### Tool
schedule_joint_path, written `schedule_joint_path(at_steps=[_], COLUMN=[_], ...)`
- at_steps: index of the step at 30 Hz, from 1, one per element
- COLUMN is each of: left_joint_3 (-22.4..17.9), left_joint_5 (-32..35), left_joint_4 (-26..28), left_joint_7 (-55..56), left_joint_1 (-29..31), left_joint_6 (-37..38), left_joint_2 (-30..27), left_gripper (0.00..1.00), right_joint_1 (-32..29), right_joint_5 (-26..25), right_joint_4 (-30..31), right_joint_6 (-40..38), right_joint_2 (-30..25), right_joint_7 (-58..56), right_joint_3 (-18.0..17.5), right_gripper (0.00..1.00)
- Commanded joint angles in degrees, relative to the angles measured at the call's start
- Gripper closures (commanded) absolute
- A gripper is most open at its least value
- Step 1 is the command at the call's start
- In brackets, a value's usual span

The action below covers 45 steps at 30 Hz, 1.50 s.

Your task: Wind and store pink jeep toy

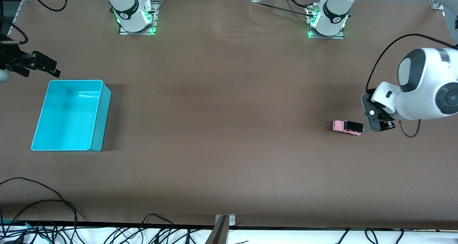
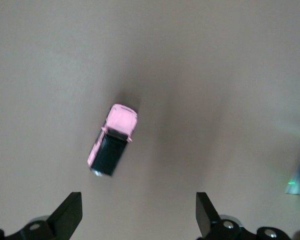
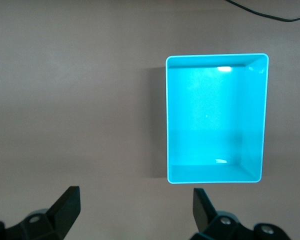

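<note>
A: From the front view, where is the pink jeep toy [image 1: 347,127]?

B: It sits on its wheels on the brown surface [image 1: 229,129], toward the left arm's end. The left gripper [image 1: 379,124] is just beside it in this view, but well above the surface; they do not touch. The cyan bin [image 1: 96,129] stands well apart, toward the right arm's end.

A: And the right gripper [image 1: 35,65]?

B: It hangs at the edge of the frame, above the surface near the bin's farther corner. That arm waits.

A: What does the left wrist view give?

B: The jeep [image 2: 112,140] lies on bare surface, ahead of the left gripper [image 2: 139,215]. The jaws are spread wide with nothing between them. The toy's black roof and pink hood show from above, a little blurred.

A: The right wrist view?

B: The bin [image 3: 260,120] is seen from above, its inside holding nothing. The right gripper [image 3: 136,212] has its jaws wide apart too, gripping nothing, over the surface beside the bin.
</note>
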State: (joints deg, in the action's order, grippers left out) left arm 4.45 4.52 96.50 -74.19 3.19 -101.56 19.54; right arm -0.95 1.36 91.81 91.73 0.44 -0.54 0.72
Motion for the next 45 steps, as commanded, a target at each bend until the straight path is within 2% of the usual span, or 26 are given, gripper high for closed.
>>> schedule_joint_path(at_steps=[1, 11, 15, 20, 41, 43, 45], left_joint_3=[0.3, 0.3, 0.3, 0.3, 0.3, 0.3, 0.3], left_joint_5=[1.54, 1.63, 1.72, 4.44, 4.62, 4.62, 4.62], left_joint_4=[7.02, 16.96, 18.72, 18.72, 18.64, 18.72, 18.72], left_joint_7=[-8.94, -17.13, -17.3, -17.74, -18.45, -18.45, -18.45], left_joint_1=[1.64, 2.17, 2.26, 2.34, 4.02, 4.19, 4.19], left_joint_6=[-9.52, -26.13, -30.36, -31.86, -38.01, -38.1, -38.02], left_joint_2=[-0.38, 0.33, 1.99, 4.37, 8.85, 9.03, 9.12], left_gripper=[0.0, 0.0, 0.0, 0.0, 0.0, 0.03, 0.19], right_joint_1=[0.07, 0.07, 0.07, 0.07, 0.07, 0.07, 0.07], right_joint_5=[-0.13, -0.13, -0.13, -0.13, -0.13, -0.13, -0.13], right_joint_4=[-1.02, -0.94, -0.94, -0.94, -0.94, -0.94, -0.94], right_joint_6=[-1.11, -1.02, -1.02, -1.02, -1.02, -1.02, -1.02], right_joint_2=[-0.18, -0.18, -0.18, -0.09, -0.09, -0.09, -0.09], right_joint_7=[0.45, 0.45, 0.45, 0.45, 0.37, 0.37, 0.37], right_joint_3=[-0.02, -0.02, -0.02, -0.02, -0.02, -0.02, 0.07], right_gripper=[0.0, 0.0, 0.0, 0.0, 0.0, 0.0, 0.0])
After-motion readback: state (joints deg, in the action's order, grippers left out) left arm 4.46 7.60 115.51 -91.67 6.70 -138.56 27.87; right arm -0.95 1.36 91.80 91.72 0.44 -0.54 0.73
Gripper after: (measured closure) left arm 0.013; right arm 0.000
